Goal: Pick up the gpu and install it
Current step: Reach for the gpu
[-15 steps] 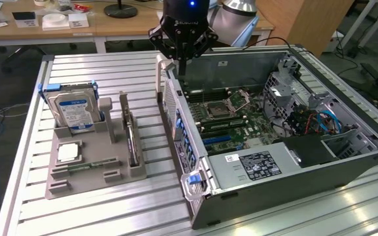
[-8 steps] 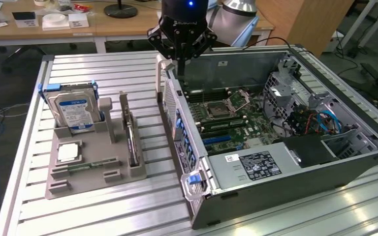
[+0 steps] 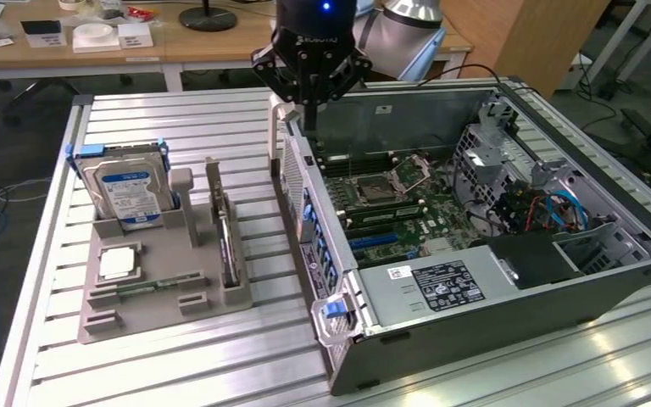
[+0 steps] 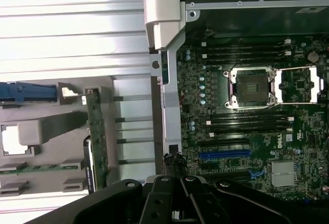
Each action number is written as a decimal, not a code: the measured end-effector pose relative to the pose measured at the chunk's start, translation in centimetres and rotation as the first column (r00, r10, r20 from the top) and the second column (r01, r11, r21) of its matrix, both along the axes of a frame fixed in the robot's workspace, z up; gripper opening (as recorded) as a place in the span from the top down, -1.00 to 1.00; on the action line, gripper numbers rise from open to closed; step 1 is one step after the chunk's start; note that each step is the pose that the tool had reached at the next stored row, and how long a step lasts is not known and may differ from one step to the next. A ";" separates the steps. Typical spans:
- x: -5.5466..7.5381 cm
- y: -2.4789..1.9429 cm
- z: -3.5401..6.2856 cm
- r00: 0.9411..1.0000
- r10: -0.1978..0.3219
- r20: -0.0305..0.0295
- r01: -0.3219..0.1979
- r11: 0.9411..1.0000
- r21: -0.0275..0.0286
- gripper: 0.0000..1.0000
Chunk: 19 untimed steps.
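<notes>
The graphics card (image 3: 227, 242) (image 4: 95, 131) stands on its long edge in a slot of a grey holder tray (image 3: 173, 248) (image 4: 51, 126), on the side of the tray nearest the computer case. Nothing is touching it.

In the same tray, a hard drive (image 3: 125, 191) (image 4: 25, 91) with a blue-and-white label stands upright in a blue frame at the far end. A square processor chip (image 3: 119, 263) (image 4: 11, 139) lies flat in a pocket toward the exterior view's left, and a narrow green memory stick (image 3: 150, 287) (image 4: 41, 167) lies in a groove nearer the camera.

The tray sits on a slatted metal table (image 3: 167, 119) (image 4: 72, 29), just beside the open computer case (image 3: 507, 335) (image 4: 172, 80) on the exterior view's right. Inside the case are a motherboard (image 3: 393, 203) (image 4: 247, 126) with an empty processor socket (image 3: 380, 185) (image 4: 252, 88), a power supply box (image 3: 444, 284) at the near end, and blue cables (image 3: 558, 208) further right.

The gripper (image 3: 309, 120) (image 4: 174, 158) hangs over the far left wall of the case, its fingers pressed together and holding nothing, well apart from the card.
</notes>
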<state>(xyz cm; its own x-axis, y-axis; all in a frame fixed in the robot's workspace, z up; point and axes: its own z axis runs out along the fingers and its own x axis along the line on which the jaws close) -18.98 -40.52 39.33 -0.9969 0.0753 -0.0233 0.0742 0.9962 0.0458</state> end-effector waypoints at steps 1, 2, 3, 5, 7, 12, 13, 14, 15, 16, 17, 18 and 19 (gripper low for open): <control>0.0 -0.01 0.00 1.000 0.000 0.000 0.000 1.000 0.000 0.79; -0.1 -0.01 0.00 1.000 0.000 0.000 0.000 1.000 0.000 0.79; -0.1 -0.02 0.00 1.000 0.000 0.000 0.000 1.000 0.000 0.79; -0.1 -0.03 0.00 1.000 0.000 0.000 0.000 1.000 0.000 0.79; -0.2 -0.05 0.00 1.000 0.000 0.000 0.000 1.000 0.000 0.79; -0.4 -0.08 0.00 1.000 0.000 0.000 0.000 1.000 0.000 0.79; -0.4 -0.09 0.00 1.000 0.000 0.000 0.000 1.000 0.000 0.79; -0.5 -0.10 0.00 1.000 0.000 0.000 0.000 1.000 0.000 0.79; -0.5 -0.11 0.00 1.000 0.000 0.000 0.000 1.000 0.000 0.79; -0.6 -0.12 0.00 1.000 0.000 0.000 0.000 1.000 0.000 0.79; -0.6 -0.13 0.00 1.000 0.000 0.000 0.000 1.000 0.000 0.79; -0.6 -0.14 0.00 1.000 0.000 0.000 0.000 1.000 0.000 0.79; -0.7 -0.15 -0.01 1.000 0.000 0.000 0.000 1.000 0.000 0.79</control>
